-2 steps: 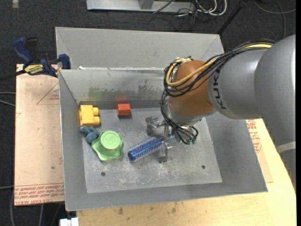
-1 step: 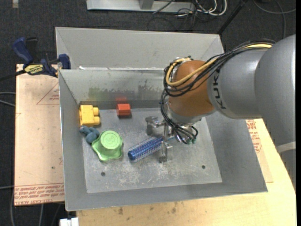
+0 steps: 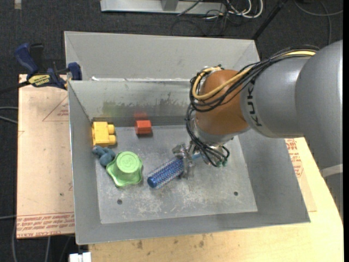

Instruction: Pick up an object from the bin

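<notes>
My gripper [image 3: 184, 158] hangs low in the middle of the bin, below the orange wrist cover. It is at the upper right end of a blue bristly brush [image 3: 165, 172], which lies slanted on the bin floor. Whether the brush is gripped cannot be made out. A green round cup [image 3: 125, 168] lies just left of the brush's lower end.
A yellow block [image 3: 103, 134] and a small red block [image 3: 143, 126] sit by the back wall on the left. A blue-grey piece [image 3: 103, 155] lies between the yellow block and the cup. A small green thing [image 3: 221, 162] peeks out beneath the wrist.
</notes>
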Robot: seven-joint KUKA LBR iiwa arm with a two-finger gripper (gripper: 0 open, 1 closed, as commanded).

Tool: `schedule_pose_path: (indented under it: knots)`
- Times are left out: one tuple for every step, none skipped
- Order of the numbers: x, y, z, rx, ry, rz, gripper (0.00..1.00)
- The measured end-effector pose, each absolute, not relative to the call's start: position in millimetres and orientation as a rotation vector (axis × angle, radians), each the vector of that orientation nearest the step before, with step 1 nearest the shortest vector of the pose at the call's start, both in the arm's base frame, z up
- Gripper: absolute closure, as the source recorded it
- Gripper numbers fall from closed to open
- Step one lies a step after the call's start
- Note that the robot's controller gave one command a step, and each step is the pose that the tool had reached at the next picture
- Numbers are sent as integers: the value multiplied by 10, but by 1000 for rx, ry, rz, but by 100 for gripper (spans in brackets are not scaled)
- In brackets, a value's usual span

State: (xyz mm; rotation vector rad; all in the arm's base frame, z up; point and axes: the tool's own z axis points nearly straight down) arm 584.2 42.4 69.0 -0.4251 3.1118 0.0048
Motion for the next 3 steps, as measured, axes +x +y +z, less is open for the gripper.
schedule_pose_path:
  knots:
    - [5855,430,1175,-427,3107,1,100]
    - [5868,437,1601,-427,3107,0,100]
    - [5877,444,1962,-427,3107,0,100]
